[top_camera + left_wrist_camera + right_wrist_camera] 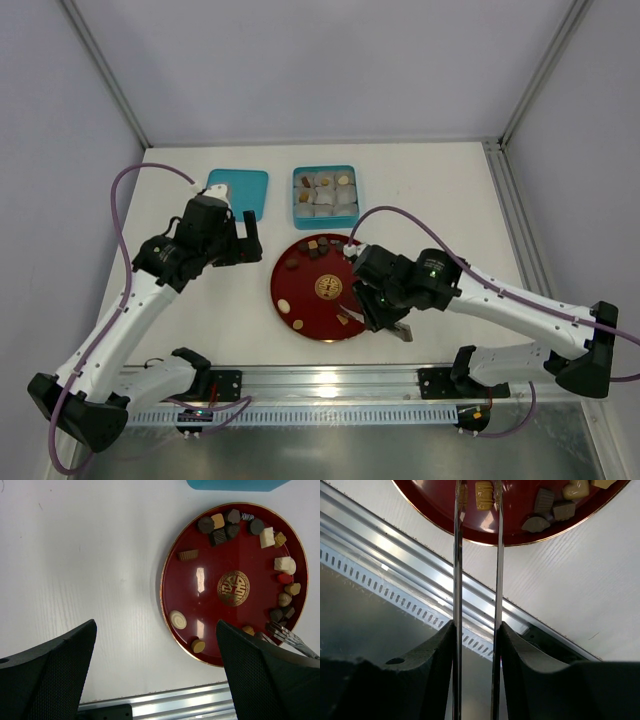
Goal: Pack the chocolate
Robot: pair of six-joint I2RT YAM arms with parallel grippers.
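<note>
Several chocolate pieces (224,526), dark brown, light brown and cream-white, lie round the rim of a red round plate (303,296), also in the left wrist view (200,597). My right gripper (476,627) is shut on metal tongs (457,555). The tong tips straddle a ridged light brown chocolate (483,494) at the plate's near edge; I cannot tell whether they touch it. In the top view this gripper (385,312) is at the plate's near right rim. My left gripper (155,625) is open and empty, above the table left of the plate (247,240).
A teal box (324,222) with white paper cups, some holding chocolates, stands behind the plate. Its teal lid (240,190) lies to the left of it. A metal rail (330,380) runs along the table's near edge.
</note>
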